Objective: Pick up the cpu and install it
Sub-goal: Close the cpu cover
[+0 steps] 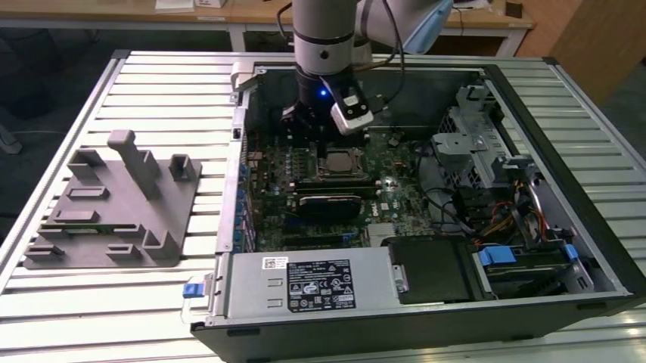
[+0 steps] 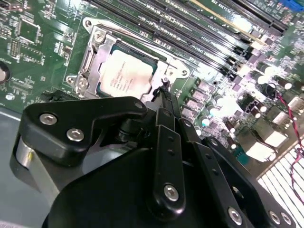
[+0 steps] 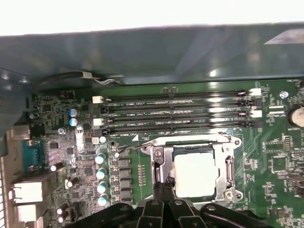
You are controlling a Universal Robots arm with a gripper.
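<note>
The cpu (image 1: 340, 161) lies flat in the metal-framed socket (image 3: 223, 166) on the green motherboard, inside the open computer case. Its pale silver top shows in both wrist views (image 2: 127, 72) (image 3: 195, 174). My gripper (image 1: 315, 130) hangs low inside the case, just behind the socket as the exterior view shows it. Its black fingers (image 2: 167, 114) are pressed together, and the tips (image 3: 164, 183) stand at the socket frame's edge beside the cpu. Nothing shows between them. The gripper (image 2: 164, 88) does not cover the cpu's top.
A grey fixture plate with upright pegs (image 1: 111, 204) sits on the slatted table at the exterior view's left. Memory slots (image 3: 175, 114) run beside the socket, with the case wall (image 3: 152, 52) behind them. A power supply (image 1: 302, 283), drive cage (image 1: 485, 128) and cables crowd the case.
</note>
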